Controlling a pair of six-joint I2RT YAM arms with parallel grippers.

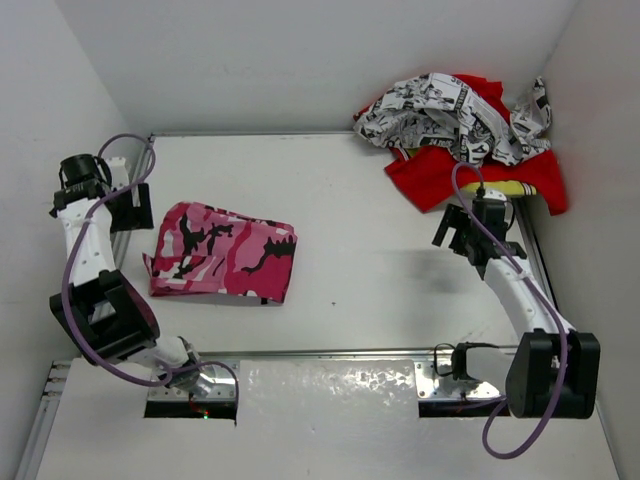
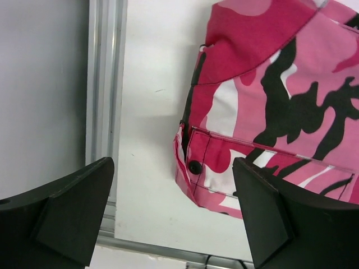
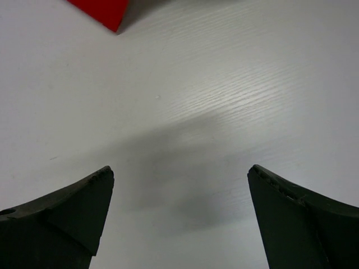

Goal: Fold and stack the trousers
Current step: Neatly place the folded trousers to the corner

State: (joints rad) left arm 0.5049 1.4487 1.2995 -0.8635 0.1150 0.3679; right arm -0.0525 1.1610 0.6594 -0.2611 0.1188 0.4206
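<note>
Holding the jaws wide apart on the left gripper (image 2: 173, 168), pinching nothing, with white table (image 2: 148, 84) showing between the two dark fingers (image 2: 73, 213). Holding the jaws just as wide on the right gripper (image 3: 180, 171), also pinching nothing, and casting a soft shadow on the bare tabletop beneath.

Hovering with the left gripper at the left edge of the table, over the aluminium rail (image 2: 104, 84), just beside the pink camouflage trousers (image 1: 225, 250) and not touching them. Seeing the trousers lying as a folded, roughly rectangular bundle on the left half of the table, well apart from the other clothes. Looking down from the left wrist onto one corner of that bundle: layered edges, a stitched pocket flap and a small black button (image 2: 194, 166) near the hem.

Hanging with the right gripper over the right half of the table, near the edge of the plain red cloth (image 1: 440, 175) and apart from it. Catching only a corner of that red cloth at the top of the right wrist view. Noting the black-and-white printed cloth (image 1: 450, 115) heaped loosely on the red one in the far right corner, and a yellow strip (image 1: 510, 188) peeking out at the red cloth's near edge.
</note>
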